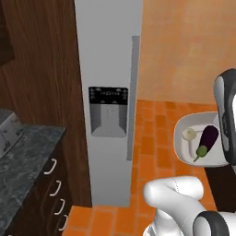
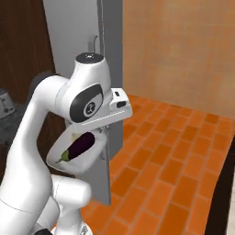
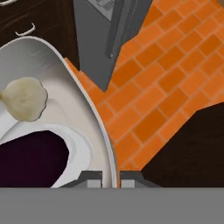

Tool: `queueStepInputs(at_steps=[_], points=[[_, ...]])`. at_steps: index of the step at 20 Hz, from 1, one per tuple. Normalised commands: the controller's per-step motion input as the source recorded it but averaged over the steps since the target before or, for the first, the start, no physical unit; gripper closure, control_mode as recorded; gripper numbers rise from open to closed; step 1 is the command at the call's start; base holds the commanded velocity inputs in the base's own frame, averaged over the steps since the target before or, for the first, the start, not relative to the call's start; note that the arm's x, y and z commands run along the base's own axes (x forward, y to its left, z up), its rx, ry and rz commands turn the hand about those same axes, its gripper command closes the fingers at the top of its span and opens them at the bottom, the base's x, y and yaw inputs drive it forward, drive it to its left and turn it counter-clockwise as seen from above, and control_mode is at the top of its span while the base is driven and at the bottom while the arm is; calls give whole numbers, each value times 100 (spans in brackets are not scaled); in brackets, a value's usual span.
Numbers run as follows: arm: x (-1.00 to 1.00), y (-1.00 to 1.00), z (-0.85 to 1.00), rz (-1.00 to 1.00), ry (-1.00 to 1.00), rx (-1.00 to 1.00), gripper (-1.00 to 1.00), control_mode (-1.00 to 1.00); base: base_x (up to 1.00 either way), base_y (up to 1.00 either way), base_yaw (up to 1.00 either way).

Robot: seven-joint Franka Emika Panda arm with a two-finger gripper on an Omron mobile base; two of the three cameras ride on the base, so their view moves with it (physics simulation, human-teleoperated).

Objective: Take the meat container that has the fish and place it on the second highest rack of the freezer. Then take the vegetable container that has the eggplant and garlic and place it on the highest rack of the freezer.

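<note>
A white vegetable container (image 1: 182, 125) hangs in the air to the right of the freezer, with my gripper (image 3: 110, 180) shut on its rim (image 3: 94, 118). Inside lie the dark purple eggplant (image 1: 208, 139) and the off-white garlic (image 1: 189, 133), also close up as eggplant (image 3: 30, 159) and garlic (image 3: 24, 98). From the right base view the container (image 2: 85, 167) sits under my hand with the eggplant (image 2: 80, 144) in it. The freezer (image 1: 108, 69) shows its grey door, dark dispenser panel (image 1: 109, 110) and bar handle (image 1: 133, 97). Its racks are hidden. The fish is out of view.
A dark stone counter (image 1: 23, 156) with drawers (image 1: 55, 189) stands left of the freezer, backed by a wood panel (image 1: 41, 60). Orange brick floor (image 2: 174, 151) spreads to the right, up to a tan wall (image 2: 183, 50). A dark edge (image 2: 227, 183) borders the floor at the lower right.
</note>
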Motion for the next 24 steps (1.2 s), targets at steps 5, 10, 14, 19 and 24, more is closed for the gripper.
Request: queueStepInputs(at_steps=[5, 10, 14, 19, 24], points=[[0, 0, 0, 0, 0, 0, 100, 100, 42, -83, 0], [0, 0, 0, 0, 0, 0, 100, 100, 66, -21, -1], [0, 0, 0, 0, 0, 0, 100, 100, 69, -67, 0], [0, 0, 0, 0, 0, 0, 100, 100, 77, -56, 2], [0, 0, 0, 0, 0, 0, 100, 100, 96, -38, 8]])
